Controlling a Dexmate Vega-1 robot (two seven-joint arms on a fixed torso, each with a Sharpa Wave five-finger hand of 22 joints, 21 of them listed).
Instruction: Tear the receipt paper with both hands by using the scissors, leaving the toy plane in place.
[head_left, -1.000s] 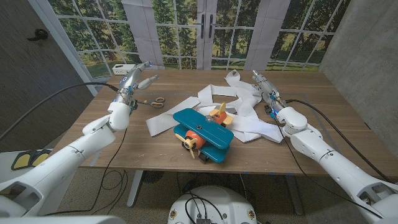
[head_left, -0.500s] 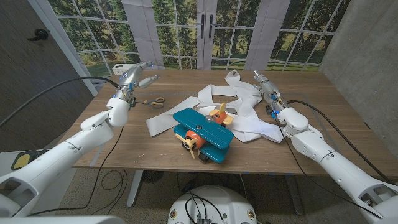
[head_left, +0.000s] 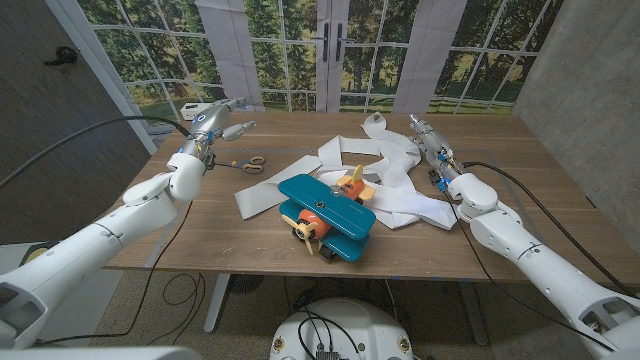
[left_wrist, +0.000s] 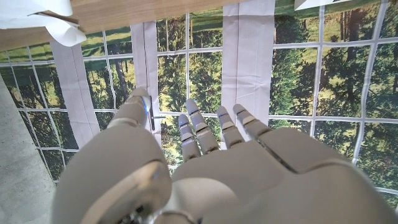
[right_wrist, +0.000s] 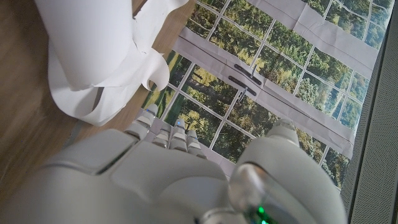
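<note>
Your left hand (head_left: 222, 118) is hanging in the upper left of the head frame, over the far left part of the wooden table (head_left: 200, 225), with its fingers spread wide and holding nothing. In the left wrist view that same hand (left_wrist: 205, 168) is showing its palm side, fingers (left_wrist: 193, 134) reaching apart toward the window backdrop.

Your right hand (head_left: 428, 138) is sitting in the upper right of the head frame, just beside the right edge of the receipt paper (head_left: 400, 185). Its fingers are lying close together and extended, gripping nothing; whether it is touching the paper you cannot tell from here. In the right wrist view the right hand (right_wrist: 168, 168) is pointing toward a curled loop of the paper (right_wrist: 102, 56), which is lying apart from the fingertips (right_wrist: 165, 134).

The scissors (head_left: 246, 163) are lying on the table left of centre in the head frame, below your left hand and well apart from it, with their orange handles toward the paper. The receipt paper is sprawling in loose white folds across the middle of the frame. The toy plane (head_left: 325, 215), teal with orange parts, is resting at centre, on top of the near part of the paper.
</note>
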